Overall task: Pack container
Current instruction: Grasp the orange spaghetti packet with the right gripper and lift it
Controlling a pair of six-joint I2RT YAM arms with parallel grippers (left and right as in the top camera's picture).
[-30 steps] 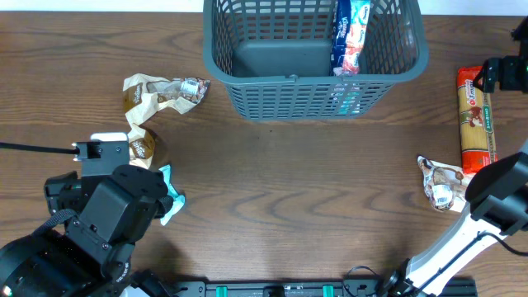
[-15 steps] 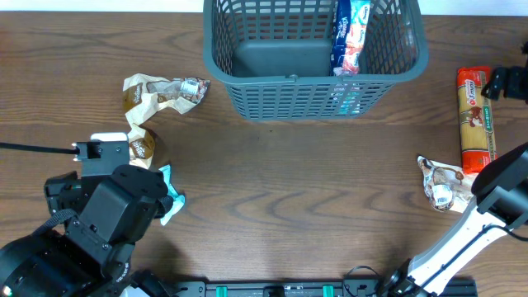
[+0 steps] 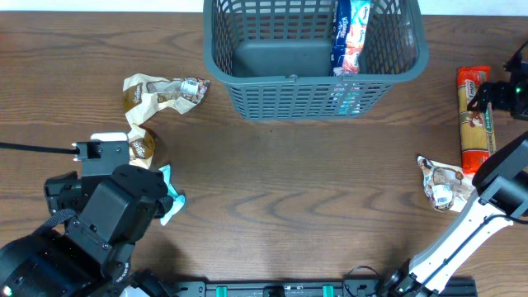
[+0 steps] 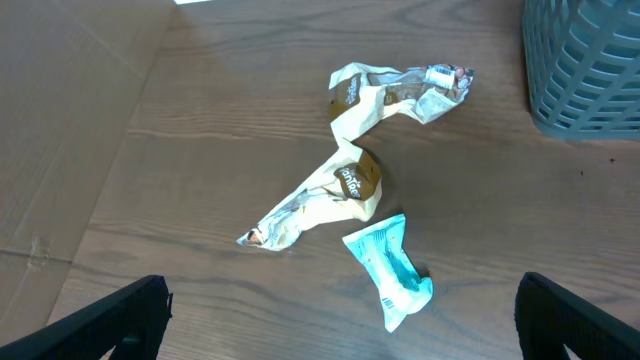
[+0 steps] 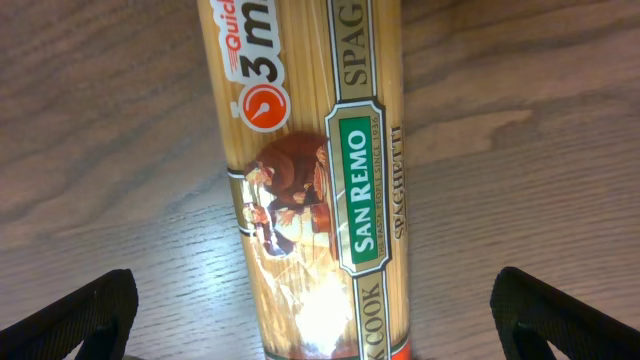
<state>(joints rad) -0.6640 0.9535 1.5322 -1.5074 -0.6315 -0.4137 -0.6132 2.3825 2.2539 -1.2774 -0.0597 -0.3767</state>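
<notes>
Grey container point(image 3: 313, 92) stands at the table's point(image 3: 289, 190) far edge. Right gripper point(image 5: 318, 325), fingers spread wide, hovers over spaghetti point(image 5: 305, 190). Left gripper point(image 4: 345, 320), likewise spread, faces a teal packet point(image 4: 390, 268).

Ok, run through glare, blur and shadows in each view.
Right wrist: a white glare patch sits low on the spaghetti pack, though its print stays legible. Left wrist: even light, the teal packet sharp, wood grain clear. Overhead: flat lighting, only soft shadows, the container cropped by the top edge.
</notes>
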